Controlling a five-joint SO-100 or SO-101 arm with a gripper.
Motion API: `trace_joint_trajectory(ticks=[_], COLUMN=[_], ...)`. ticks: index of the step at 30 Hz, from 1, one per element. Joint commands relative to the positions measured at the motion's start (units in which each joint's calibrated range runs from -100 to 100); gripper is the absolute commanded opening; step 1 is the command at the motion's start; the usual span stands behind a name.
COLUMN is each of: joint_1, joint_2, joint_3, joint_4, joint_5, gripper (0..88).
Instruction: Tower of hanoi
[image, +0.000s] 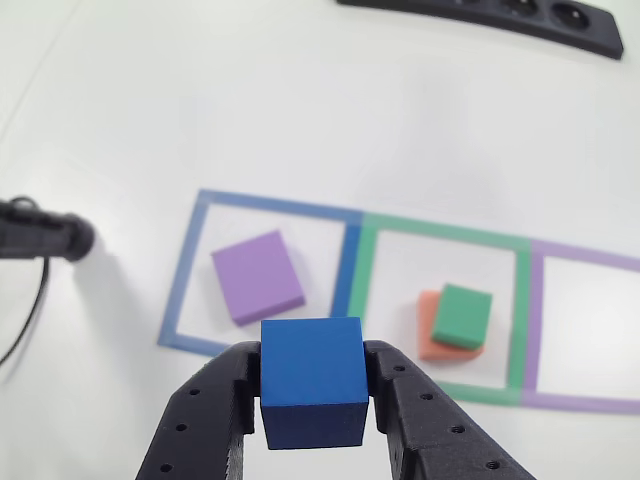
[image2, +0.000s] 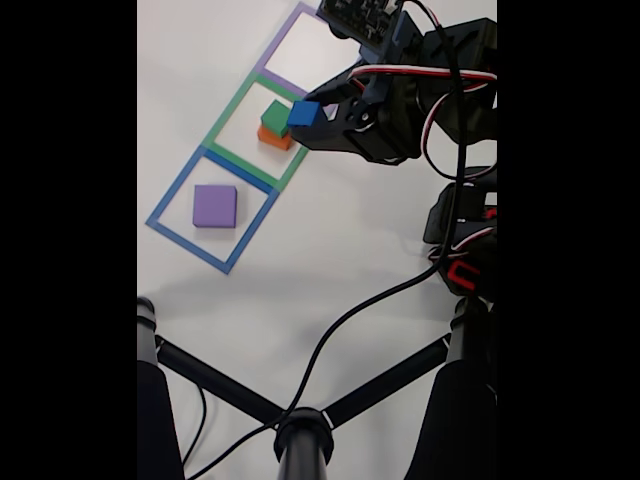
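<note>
Blue cube (image: 311, 382) sits clamped between the two black jaws of the gripper (image: 312, 395) in the other view, low centre of frame, raised off the white worktop (image: 150, 120). Jaws press on the cube's left and right faces; its top face and front face are clear.

Beyond it, three tape squares lie in a row. Blue tape square (image: 262, 281) at left holds the purple block (image: 257, 277), lying flat, turned a little out of line with the tape, clear of the tape edges. Green tape square (image: 441, 315) in the middle holds the salmon-orange block (image: 431, 330) with the green block (image: 462, 316) stacked on it; the green one is offset toward the right and rear, so an orange strip shows at left and front. Purple tape square (image: 590, 330) at right runs out of frame. A black power strip (image: 500, 18) lies at the top edge. A dark cylindrical object with a cable (image: 40, 240) sits at the left edge.

Fixed view, seen from above and to one side: the arm (image2: 420, 95) reaches in from the right, with red, white and black wires along it. Gripper (image2: 303, 114) grasps the blue cube (image2: 303, 113) in the air, just beside the green block (image2: 274, 117) on the salmon-orange block (image2: 275, 139), over the near edge of the green tape square (image2: 258, 133). Purple block (image2: 215, 205) rests flat inside the blue tape square (image2: 212, 209), well apart from the cube. Purple tape square (image2: 305, 52) lies farthest up. Black stand legs (image2: 300, 430) cross the bottom.
</note>
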Motion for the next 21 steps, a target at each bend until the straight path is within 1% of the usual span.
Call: trace_joint_trajectory(ticks=[1, 2, 4, 9, 13, 19, 21], joint_1=[-2.52, -2.67, -2.67, -2.90, -3.82, -5.72, -6.56], joint_2=[-1.55, -2.11, -2.75, -1.87, 2.29, 17.52, 22.25], joint_3=[5.65, 9.37, 16.82, 35.45, 48.81, 54.81, 54.90], joint_4=[-5.74, -8.98, -16.59, -39.90, -61.75, -88.95, -95.18], joint_5=[4.89, 7.09, 9.85, 9.85, 9.85, 9.85, 9.85], gripper=[1.4, 1.5, 1.6, 1.4, 1.6, 1.9, 1.9])
